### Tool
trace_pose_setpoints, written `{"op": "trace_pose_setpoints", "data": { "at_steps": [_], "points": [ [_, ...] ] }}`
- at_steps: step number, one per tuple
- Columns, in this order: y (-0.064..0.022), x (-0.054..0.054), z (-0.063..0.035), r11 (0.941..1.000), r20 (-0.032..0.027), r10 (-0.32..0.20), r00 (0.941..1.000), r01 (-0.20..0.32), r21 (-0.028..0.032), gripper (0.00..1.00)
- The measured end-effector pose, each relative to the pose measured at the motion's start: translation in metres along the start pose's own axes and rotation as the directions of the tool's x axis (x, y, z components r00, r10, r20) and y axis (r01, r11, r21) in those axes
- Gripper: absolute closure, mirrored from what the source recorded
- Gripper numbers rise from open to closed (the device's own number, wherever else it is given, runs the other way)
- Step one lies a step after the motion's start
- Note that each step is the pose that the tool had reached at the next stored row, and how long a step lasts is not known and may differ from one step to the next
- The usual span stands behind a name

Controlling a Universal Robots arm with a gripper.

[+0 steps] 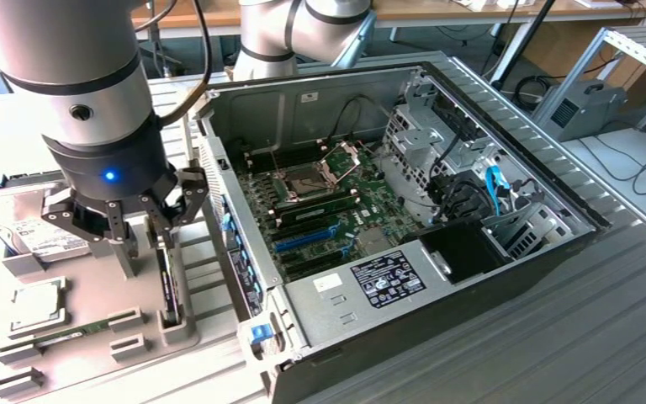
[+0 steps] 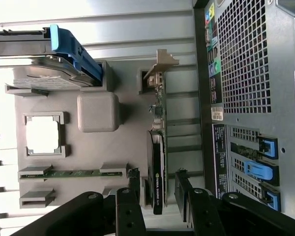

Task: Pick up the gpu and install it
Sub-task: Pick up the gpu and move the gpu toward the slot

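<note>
While the gpu stands on edge, long axis parallel to the computer case, spread fingers straddle it.

**Dull metal, matt plastic, one card with a sheen**

The gpu has a black plastic shroud with a slight sheen, a green circuit-board edge and a bare silver metal end bracket. The fixture tray under it is matt grey plastic, faintly rough. The gripper is matt black. The robot arm is smooth, satin silver-grey. The computer case is dull grey sheet metal, perforated on its rear panel, with glossy blue plastic latches. The hard drive is silver metal under a white paper label. The table is ribbed, softly shining metal.
</note>
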State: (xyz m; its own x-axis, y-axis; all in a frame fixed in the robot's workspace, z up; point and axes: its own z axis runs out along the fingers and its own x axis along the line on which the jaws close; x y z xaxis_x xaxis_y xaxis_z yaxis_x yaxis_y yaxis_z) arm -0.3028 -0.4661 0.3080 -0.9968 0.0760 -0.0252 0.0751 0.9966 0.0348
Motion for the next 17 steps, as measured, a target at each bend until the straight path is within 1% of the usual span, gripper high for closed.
{"op": "trace_pose_setpoints", "data": {
  "at_steps": [4,12,17],
  "points": [
    [0.0019,0.0020,0.0021,1.0000,0.0001,0.000,1.0000,0.000,-0.0001,0.58],
    [0.0019,0.0022,0.0078,1.0000,0.0000,0.000,1.0000,0.000,0.0000,0.58],
    [0.0020,0.0017,0.0094,1.0000,-0.0001,0.000,1.0000,0.000,0.0001,0.58]
  ]
}}
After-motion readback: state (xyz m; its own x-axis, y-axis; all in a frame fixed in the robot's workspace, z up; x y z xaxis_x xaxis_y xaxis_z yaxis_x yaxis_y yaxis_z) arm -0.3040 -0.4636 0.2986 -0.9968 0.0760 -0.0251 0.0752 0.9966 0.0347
